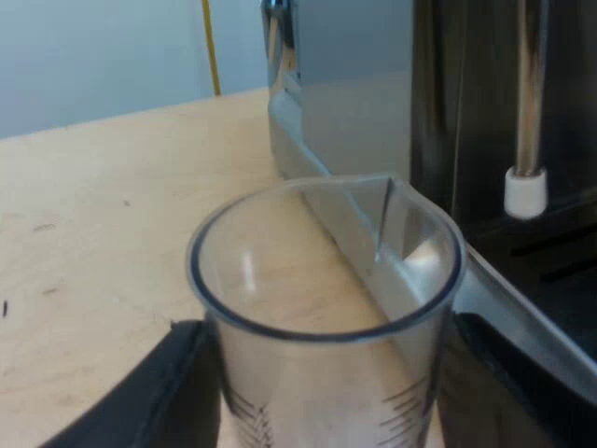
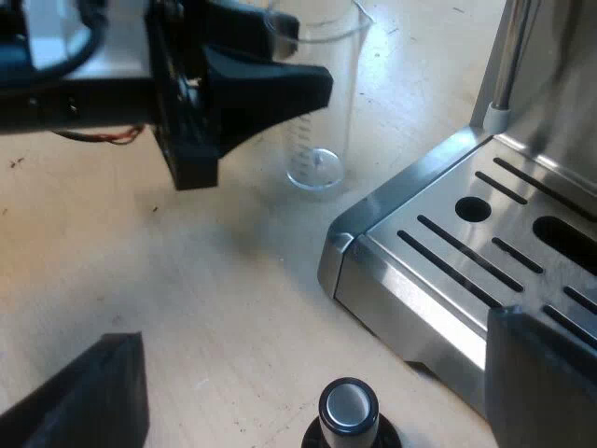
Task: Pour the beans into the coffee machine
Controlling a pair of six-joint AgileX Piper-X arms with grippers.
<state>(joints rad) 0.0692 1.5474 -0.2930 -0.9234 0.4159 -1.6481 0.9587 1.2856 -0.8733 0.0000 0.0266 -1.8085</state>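
Reads as handling of the glass (image 1: pixel 322 280) rather than the pour itself. Starting at the left gripper (image 1: pixel 331 383): closed on the glass low on its wall, a finger pressed to each side, with the rim just ahead and the pouring lip on the far side, toward the machine (image 1: pixel 354 112). Standing upright on the table (image 1: pixel 93 233), base down, just beside the corner of the tray (image 2: pixel 401 210). Clear from rim to base, with printed marks low on the wall and no beans to be seen inside; so, by the look of it, either poured out or not yet filled, and cannot tell which. If poured out, calls next for opening the fingers and backing straight off without knocking it over; if not, calls for beans first, then a lift high above the present grip to the machine's top and a tilt lip-first. Across at the right gripper (image 2: pixel 312 341): spread wide, holding nothing, hovering above the table, with the tamper (image 2: pixel 348 411) just beneath between the fingers, untouched, the tray corner close by one finger, and the glass well ahead beyond that corner.
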